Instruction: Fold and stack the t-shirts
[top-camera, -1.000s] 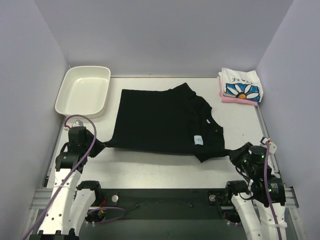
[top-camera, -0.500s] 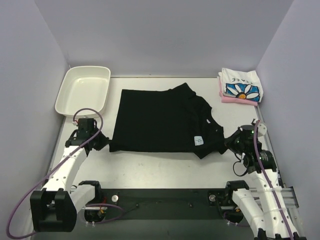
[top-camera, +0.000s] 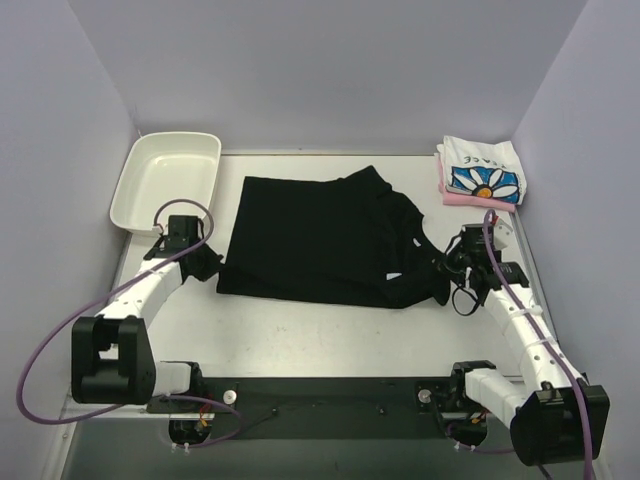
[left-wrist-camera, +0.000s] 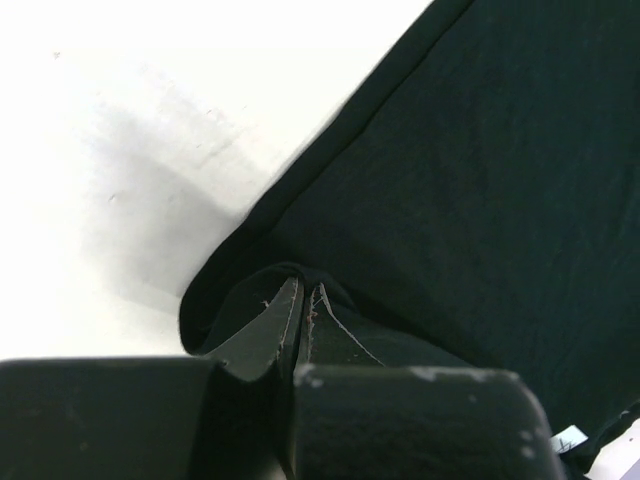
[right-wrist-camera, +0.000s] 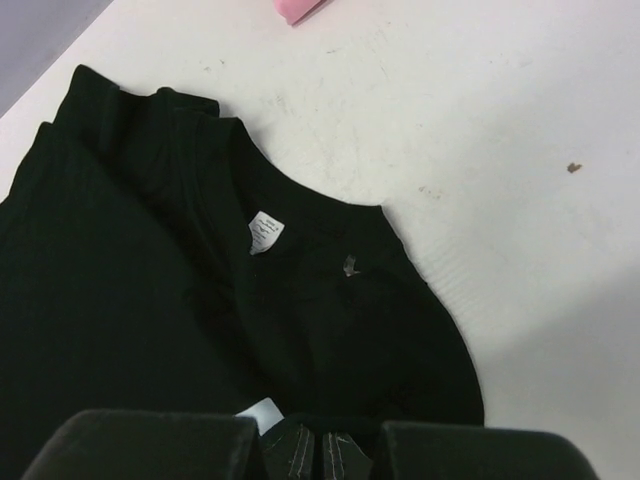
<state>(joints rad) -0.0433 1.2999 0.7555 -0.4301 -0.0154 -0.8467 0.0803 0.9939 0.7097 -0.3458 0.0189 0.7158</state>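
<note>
The left gripper (top-camera: 212, 270) pinched the black shirt's (top-camera: 320, 240) near-left corner and the right gripper (top-camera: 441, 272) its near-right corner, with the cloth spread mid-table. Far right, the daisy shirt (top-camera: 483, 172) lay on the pink shirt (top-camera: 466, 200). A tray (top-camera: 170, 136) sat far left.

I am viewing a white table (top-camera: 300, 325) that is sitting enclosed by plain lavender walls (top-camera: 320, 70) on three sides; even light is casting soft shadows.

Reaching forward on both sides, forearms angled inward. Pinched shut at the left gripper (left-wrist-camera: 303, 302) and right gripper (right-wrist-camera: 322, 443), each on the black t-shirt (top-camera: 320, 235).
</note>
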